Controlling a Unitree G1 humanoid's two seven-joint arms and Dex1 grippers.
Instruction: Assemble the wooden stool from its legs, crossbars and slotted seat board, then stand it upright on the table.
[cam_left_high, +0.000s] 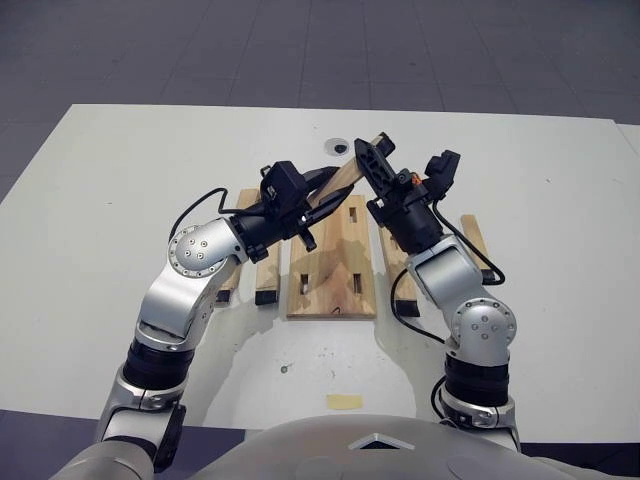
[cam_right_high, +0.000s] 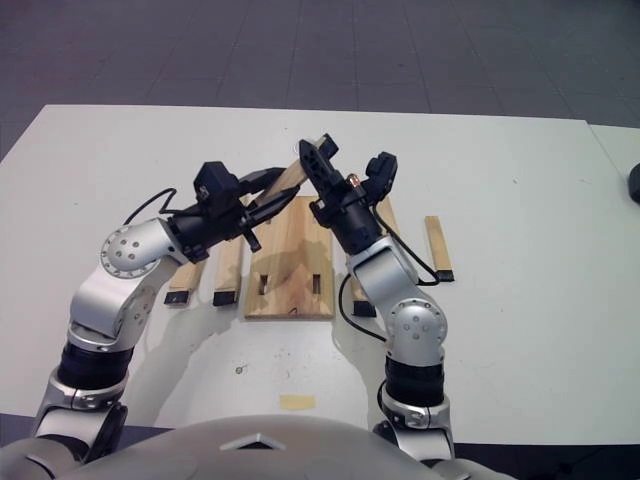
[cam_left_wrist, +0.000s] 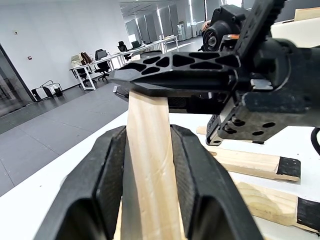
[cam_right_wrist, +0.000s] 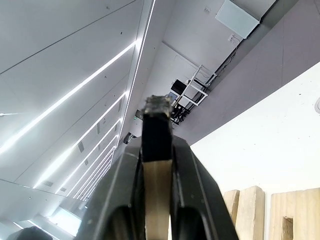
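Observation:
A wooden crossbar (cam_left_high: 346, 180) with a black end cap hangs tilted above the slotted seat board (cam_left_high: 335, 262), which lies flat on the white table (cam_left_high: 120, 170). My left gripper (cam_left_high: 318, 192) is shut on the crossbar's lower part; in the left wrist view its fingers (cam_left_wrist: 107, 175) press both sides of the wood (cam_left_wrist: 150, 145). My right gripper (cam_left_high: 371, 156) is shut on the same crossbar near its upper, capped end (cam_right_wrist: 156, 127). Two legs (cam_left_high: 266, 272) lie left of the board, partly under my left arm. Two more legs lie right of it.
A thin crossbar (cam_left_high: 474, 240) lies at the far right of the parts. A round hole (cam_left_high: 340, 146) sits in the table behind the grippers. A yellow tape strip (cam_left_high: 344, 402) marks the near edge. Bare table spreads on both sides.

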